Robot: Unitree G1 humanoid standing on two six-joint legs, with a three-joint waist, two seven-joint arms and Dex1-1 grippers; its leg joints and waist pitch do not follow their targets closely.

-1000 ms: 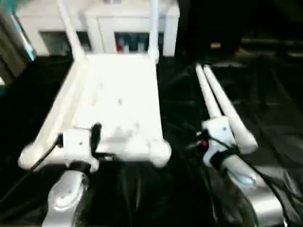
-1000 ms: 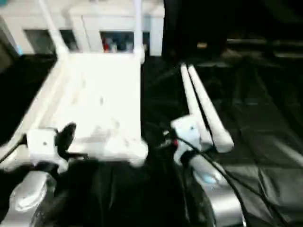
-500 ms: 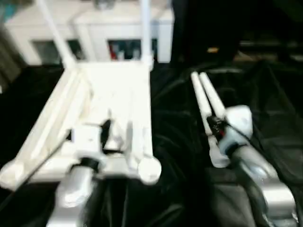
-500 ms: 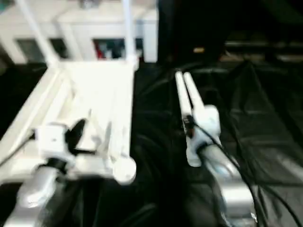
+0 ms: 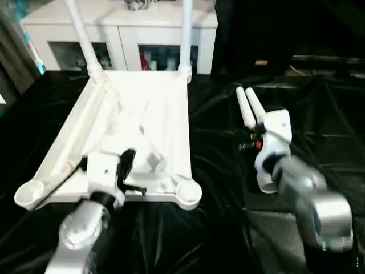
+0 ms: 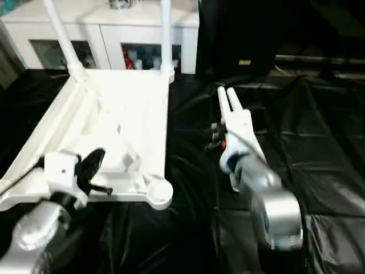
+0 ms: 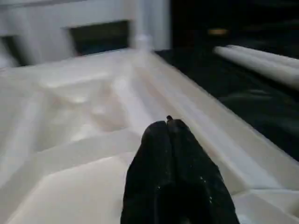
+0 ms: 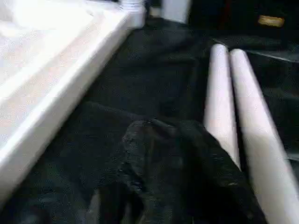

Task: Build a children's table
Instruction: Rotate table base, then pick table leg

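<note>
Lying upside down on the black-draped worktop, the children's table showed its ribbed underside. Two legs already stood upright in the far corner sockets, in front of the white cabinet. The two near sockets were still empty. Two loose legs lay side by side, touching, on the cloth just to the right of the table.

I judge that the plastic parts are light and stiff, but smooth, so a loose leg could slip or roll in a weak grasp. A hold across the tube near its middle would probably keep it balanced. The tabletop itself is best steadied at its rim or at a rib, not on the flat panel.

The left hand was clenched on nothing, its black fingers pressed together, and it hovered over the near edge of the underside. The right hand was low, just beside the near part of the loose legs. It was clenched too.

Compared with one second earlier, the head camera had shifted, so the whole view moved. Apart from that, the right arm had reached further along the loose legs. The left hand had stayed near the same rim, and the table and legs seemed to lie as before.
</note>
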